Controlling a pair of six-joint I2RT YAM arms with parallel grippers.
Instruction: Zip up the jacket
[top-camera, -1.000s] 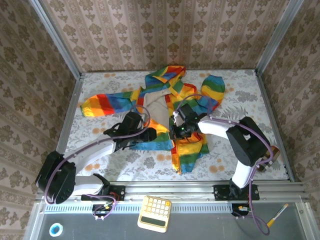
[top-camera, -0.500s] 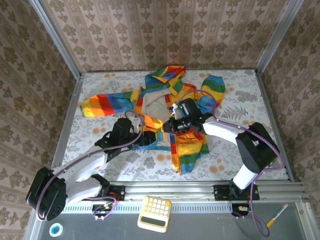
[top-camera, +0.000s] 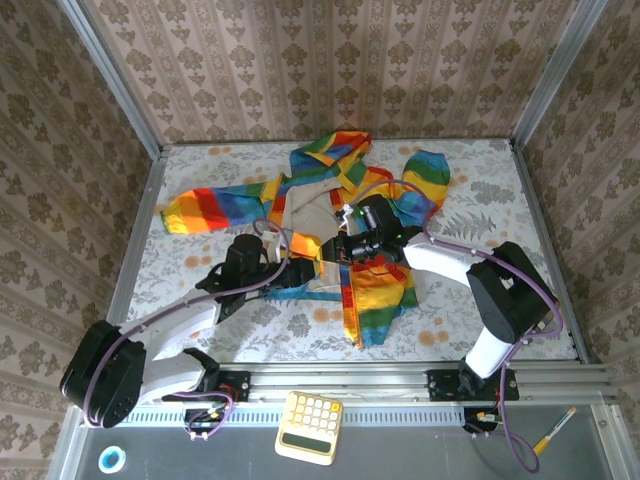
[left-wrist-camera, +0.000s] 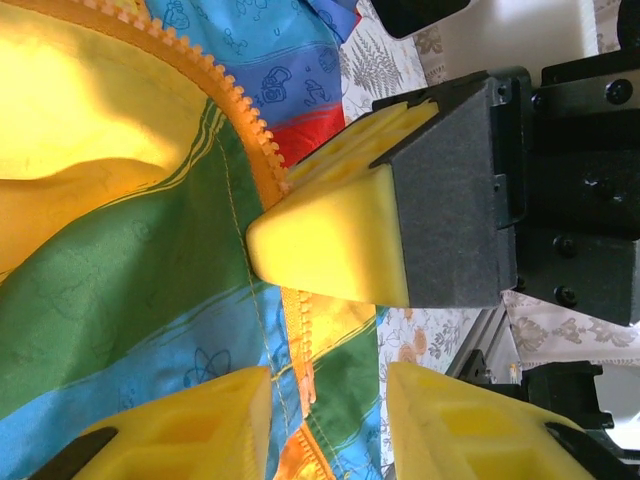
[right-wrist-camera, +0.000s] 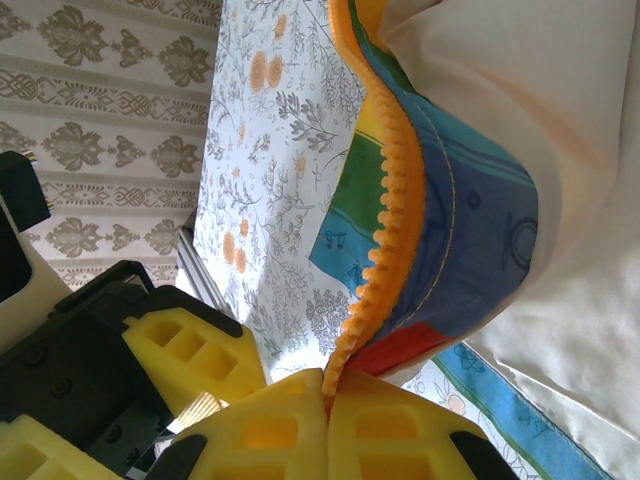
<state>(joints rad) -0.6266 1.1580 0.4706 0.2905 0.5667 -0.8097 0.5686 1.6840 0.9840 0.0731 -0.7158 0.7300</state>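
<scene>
The rainbow-striped jacket (top-camera: 378, 288) lies open in the middle of the table, beige lining up, hood toward the back wall. My right gripper (top-camera: 332, 247) is shut on the orange zipper edge (right-wrist-camera: 393, 205) and holds it raised off the cloth; its fingertips (right-wrist-camera: 300, 415) pinch the teeth. My left gripper (top-camera: 311, 268) sits just left of it, jaws apart. In the left wrist view my left gripper (left-wrist-camera: 328, 420) has striped fabric and another stretch of orange zipper (left-wrist-camera: 298, 340) lying between its fingers without being pinched. A right finger (left-wrist-camera: 330, 235) shows just ahead.
The table carries a floral cloth (top-camera: 470, 190) and is fenced by patterned walls and metal rails. A yellow calculator (top-camera: 309, 426) rests on the front ledge, with a pen (top-camera: 553, 430) at the right and a tape roll (top-camera: 110, 459) at the left.
My left gripper has risen a little, beside the right gripper, and its jaws have narrowed somewhat. The right gripper has shifted a little left, still pinching the zipper edge.
</scene>
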